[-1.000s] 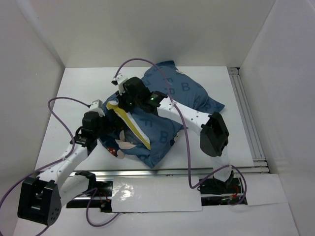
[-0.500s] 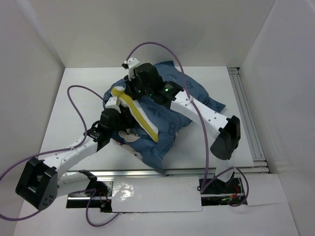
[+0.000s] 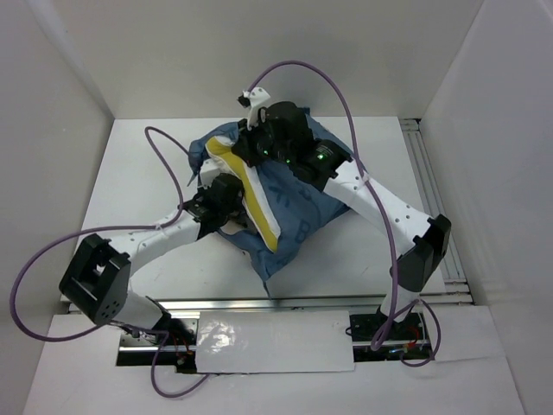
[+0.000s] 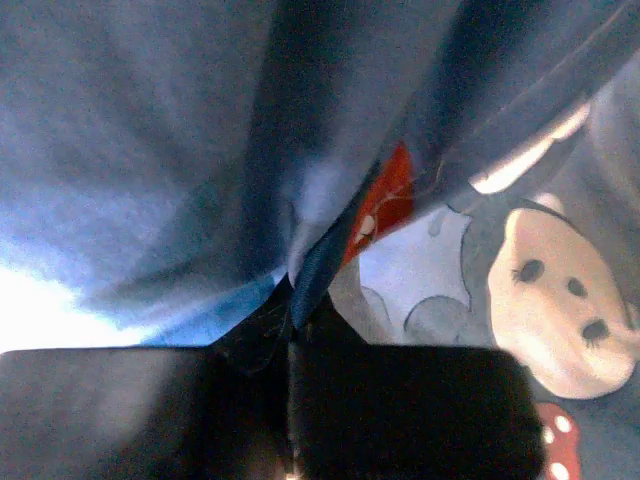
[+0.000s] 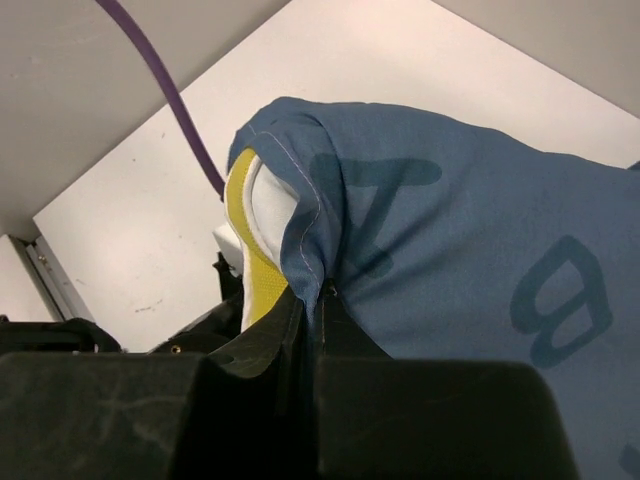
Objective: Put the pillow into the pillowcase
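Observation:
The denim-blue pillowcase (image 3: 298, 194) is bunched at the middle of the table, and the pillow's yellow edge (image 3: 256, 203) runs out of its open left side. My right gripper (image 3: 252, 149) is at the far end of that opening. In the right wrist view it (image 5: 318, 292) is shut on the pillowcase hem (image 5: 305, 225), with the white and yellow pillow (image 5: 255, 245) just to its left. My left gripper (image 3: 226, 203) is at the near left of the opening. In the left wrist view it (image 4: 292, 312) is shut on a fold of the pillowcase (image 4: 330, 240), next to a printed mouse face (image 4: 545, 290).
White walls close in the table on three sides. A metal rail (image 3: 436, 203) runs along the right side and another (image 3: 285, 303) along the front edge. Purple cables (image 3: 298, 69) loop above both arms.
Both arms have moved back and to the right, dragging the pillowcase and pillow with them. My left gripper has gone from open to shut on the fabric. The right gripper's grip is unchanged.

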Available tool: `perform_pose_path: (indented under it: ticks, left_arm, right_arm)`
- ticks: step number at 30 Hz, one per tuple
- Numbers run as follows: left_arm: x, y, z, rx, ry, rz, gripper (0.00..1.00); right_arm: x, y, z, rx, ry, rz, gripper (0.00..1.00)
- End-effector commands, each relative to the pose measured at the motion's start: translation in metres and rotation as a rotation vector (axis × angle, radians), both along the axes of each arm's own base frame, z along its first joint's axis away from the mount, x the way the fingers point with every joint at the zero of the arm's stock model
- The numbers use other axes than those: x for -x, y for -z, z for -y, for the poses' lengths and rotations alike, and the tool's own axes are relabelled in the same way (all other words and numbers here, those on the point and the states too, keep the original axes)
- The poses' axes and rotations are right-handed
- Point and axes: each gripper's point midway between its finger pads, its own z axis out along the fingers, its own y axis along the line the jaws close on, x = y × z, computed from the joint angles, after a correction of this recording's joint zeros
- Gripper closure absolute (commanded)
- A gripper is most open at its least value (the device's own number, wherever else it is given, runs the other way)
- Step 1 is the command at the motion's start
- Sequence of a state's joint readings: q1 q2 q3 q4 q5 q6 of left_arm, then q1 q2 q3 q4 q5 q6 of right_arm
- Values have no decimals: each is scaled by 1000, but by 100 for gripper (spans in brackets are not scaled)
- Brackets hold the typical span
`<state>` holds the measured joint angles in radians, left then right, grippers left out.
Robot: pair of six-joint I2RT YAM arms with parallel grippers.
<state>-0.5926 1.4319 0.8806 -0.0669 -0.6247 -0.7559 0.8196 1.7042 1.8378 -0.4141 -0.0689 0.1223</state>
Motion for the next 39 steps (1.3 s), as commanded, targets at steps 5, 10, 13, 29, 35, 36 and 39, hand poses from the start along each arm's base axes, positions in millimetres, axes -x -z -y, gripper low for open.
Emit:
perform_pose_path:
  ticks: [5, 10, 13, 29, 35, 36, 39]
  left_arm:
    - [11, -51, -26, 29, -137, 73, 100]
    - [28, -112, -73, 117, -147, 198, 100]
    - [44, -158, -93, 154, -116, 302, 100]
    - [42, -241, -72, 168, 175, 424, 100]
    - [53, -224, -38, 253, 326, 324, 100]
    - [55, -228, -39, 253, 326, 326, 100]
    - [56, -236, -42, 233, 312, 295, 100]
  right_arm:
    - [-21, 43, -4, 110, 48, -23, 100]
    - [-35, 155, 7, 315, 96, -127, 100]
    - [-39, 201, 10, 395, 112, -179, 100]
    - [-57, 412, -3, 744, 86, -333, 100]
    - [-82, 417, -5, 797, 225, -308, 100]
    - [-83, 417, -4, 795, 239, -308, 100]
    - [-81, 436, 8, 838, 284, -322, 100]
